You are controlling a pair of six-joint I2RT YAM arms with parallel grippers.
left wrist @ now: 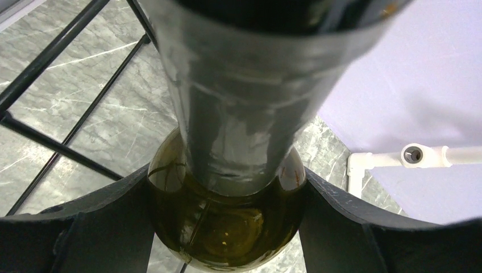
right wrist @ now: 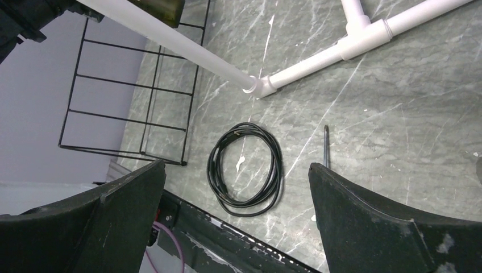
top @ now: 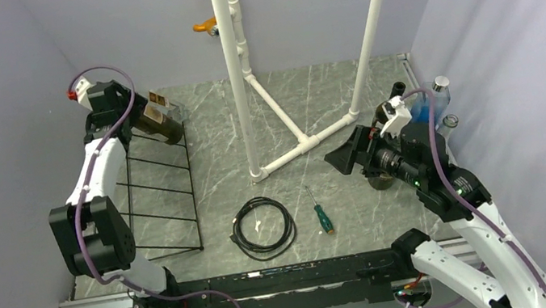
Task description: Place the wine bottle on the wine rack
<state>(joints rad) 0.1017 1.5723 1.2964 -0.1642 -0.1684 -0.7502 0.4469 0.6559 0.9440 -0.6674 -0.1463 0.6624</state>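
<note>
Wine bottle [left wrist: 224,227] in left jaws, right jaws wide

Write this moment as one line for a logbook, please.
left gripper: shut on wine bottle | wine bottle: at top of wine rack, contact unclear | right gripper: open, empty

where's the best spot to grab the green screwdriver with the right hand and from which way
Grip the screwdriver by its green handle, coming straight down with the open right hand and closing across the handle's width. It lies flat on the table, and the handle is thicker than the thin shaft. The cable coil lies apart on its left.
</note>
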